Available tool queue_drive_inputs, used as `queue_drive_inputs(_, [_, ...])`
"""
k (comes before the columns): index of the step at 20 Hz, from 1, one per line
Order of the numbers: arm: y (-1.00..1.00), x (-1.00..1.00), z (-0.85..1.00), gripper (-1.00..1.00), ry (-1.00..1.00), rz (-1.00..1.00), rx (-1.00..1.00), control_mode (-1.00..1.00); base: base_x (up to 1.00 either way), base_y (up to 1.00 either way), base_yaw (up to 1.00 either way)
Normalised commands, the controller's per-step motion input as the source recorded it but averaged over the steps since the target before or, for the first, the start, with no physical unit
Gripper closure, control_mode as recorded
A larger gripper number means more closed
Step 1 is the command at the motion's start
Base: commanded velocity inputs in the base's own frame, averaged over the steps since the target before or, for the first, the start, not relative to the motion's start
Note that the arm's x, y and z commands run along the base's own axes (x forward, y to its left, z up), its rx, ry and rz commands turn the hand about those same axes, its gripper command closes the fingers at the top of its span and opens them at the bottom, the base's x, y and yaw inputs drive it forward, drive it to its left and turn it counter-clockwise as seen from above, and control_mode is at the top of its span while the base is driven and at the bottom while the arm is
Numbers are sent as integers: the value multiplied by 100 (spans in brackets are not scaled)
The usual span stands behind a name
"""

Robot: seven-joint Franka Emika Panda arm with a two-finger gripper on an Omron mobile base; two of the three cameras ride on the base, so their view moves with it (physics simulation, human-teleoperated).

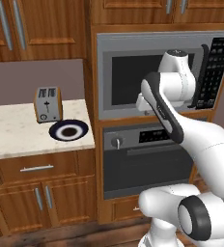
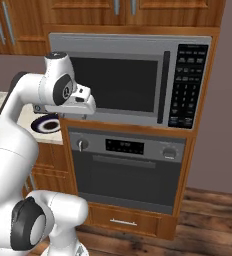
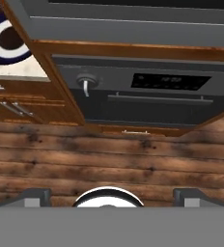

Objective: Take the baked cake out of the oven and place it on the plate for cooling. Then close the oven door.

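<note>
High above the wooden floor (image 3: 109,159), the claw (image 3: 109,194) hangs spread and empty, well apart from the oven door (image 3: 152,108), which is shut, so the cake is hidden. A poor approach could slip off the silver handle (image 3: 160,99). The plate (image 1: 68,130) waits on the counter (image 1: 17,132), crowded by the toaster (image 1: 48,103).

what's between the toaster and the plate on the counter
Nothing: in the left base view the toaster stands just behind the plate, with bare pale counter between them.

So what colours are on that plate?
Navy rim, white ring, dark brown centre; the plate shows best in the left base view.
</note>
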Motion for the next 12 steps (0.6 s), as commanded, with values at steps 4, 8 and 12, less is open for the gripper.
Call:
queue_drive_inputs(4, [0,0,0,-100,0,0,0,100,0,36,0])
queue_drive_inputs(8, [0,0,0,-100,0,0,0,100,0,2,0])
queue_drive_inputs(12, [0,0,0,-100,0,0,0,100,0,0,0])
